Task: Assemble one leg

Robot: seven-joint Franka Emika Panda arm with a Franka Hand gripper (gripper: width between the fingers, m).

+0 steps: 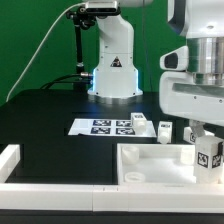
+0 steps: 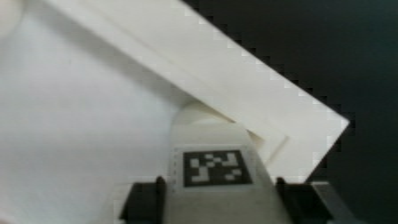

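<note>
A: Where is the leg [image 1: 207, 152] right now?

B: At the exterior view's right edge, held upright in the tool [image 1: 205, 136], its lower end just over the near right corner of the white tabletop panel [image 1: 150, 160]. In the wrist view the same leg [image 2: 221, 150] sits between the 2 fingers [image 2: 150, 201], clamped on it, with a marker tag facing the camera.

A: What could go wrong from here?

B: My judgement: the leg has to meet a corner hole, and if it comes down tilted or off to the side it would catch on the panel's edge and jam or cross-thread. A loose hold could also let it twist in the tool while turning.

A: What does each view give that the other lacks?

B: The exterior view shows the wider layout: the marker board [image 1: 107, 126] flat on the black surface [image 1: 50, 120], 3 small white parts [image 1: 139, 121] beyond the panel, and a white rail [image 1: 10, 160] at that view's left. The wrist view shows the panel corner [image 2: 311, 125] close up and the grip itself, but whether the leg touches the panel I cannot tell.
</note>
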